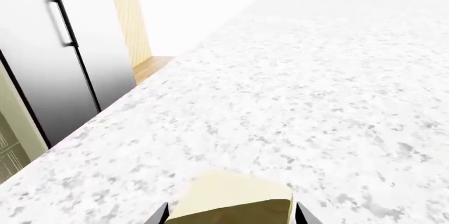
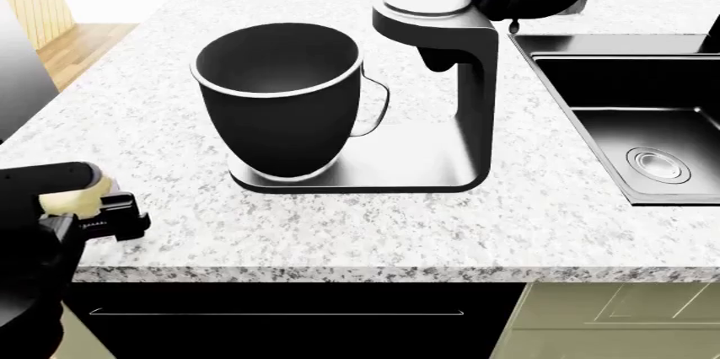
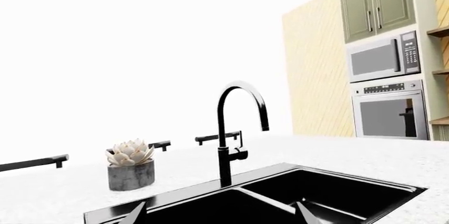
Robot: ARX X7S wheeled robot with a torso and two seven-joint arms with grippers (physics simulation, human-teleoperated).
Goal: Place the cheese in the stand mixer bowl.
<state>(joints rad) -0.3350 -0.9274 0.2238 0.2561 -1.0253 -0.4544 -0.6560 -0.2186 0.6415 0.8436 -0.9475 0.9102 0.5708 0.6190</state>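
Note:
The cheese [image 1: 235,197], a pale yellow chunk, sits between the two dark fingertips of my left gripper [image 1: 232,219], which is shut on it low over the speckled counter. In the head view the cheese [image 2: 70,200] shows in the left gripper [image 2: 101,217] at the counter's front left, left of and nearer than the stand mixer bowl [image 2: 282,115]. The dark bowl stands upright and empty-looking on the mixer's base. My right gripper [image 3: 221,216] is open and empty above the black sink [image 3: 337,187]; it is out of the head view.
The stand mixer [image 2: 456,89] has its head tilted up behind the bowl. A black sink [image 2: 630,123] lies to the right. A tap [image 3: 235,129] and a small potted plant [image 3: 131,167] stand behind the sink. A fridge [image 1: 56,50] stands past the counter's edge.

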